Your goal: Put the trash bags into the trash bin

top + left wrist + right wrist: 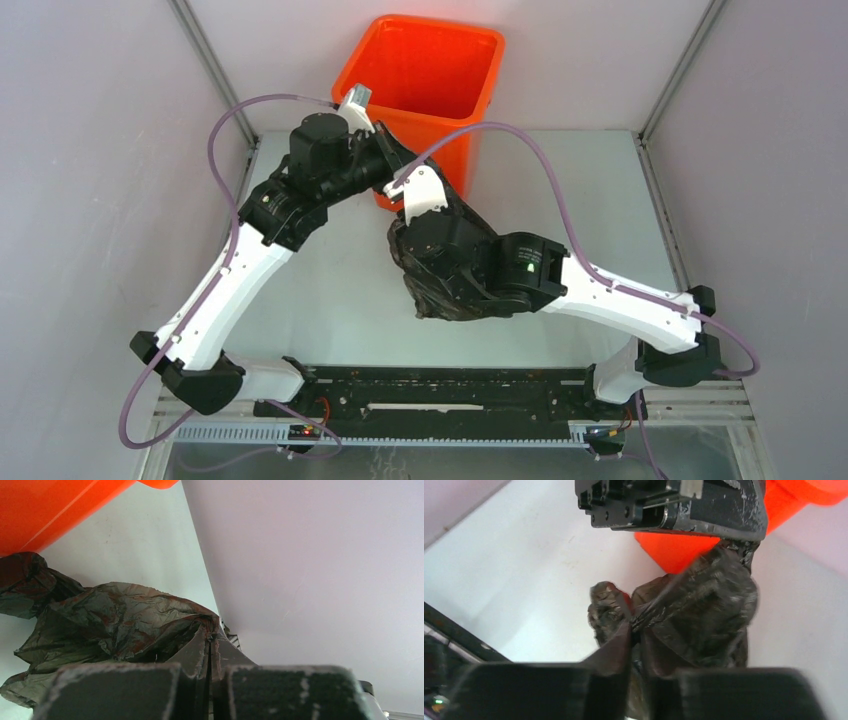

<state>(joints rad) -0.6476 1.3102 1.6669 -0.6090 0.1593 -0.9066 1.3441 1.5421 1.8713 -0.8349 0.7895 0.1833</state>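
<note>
The black trash bag hangs crumpled in front of the orange trash bin, partly under my right arm. My left gripper is just in front of the bin's near wall, shut on a fold of the bag film; the rest of the bag trails below it, with the bin's side above. My right gripper is shut on another pinch of the bag. In the right wrist view the bag stretches up to the left gripper, with the bin behind.
The bin stands at the back middle of the white table. Grey walls close in left and right, with metal corner posts. A black rail runs along the near edge between the arm bases.
</note>
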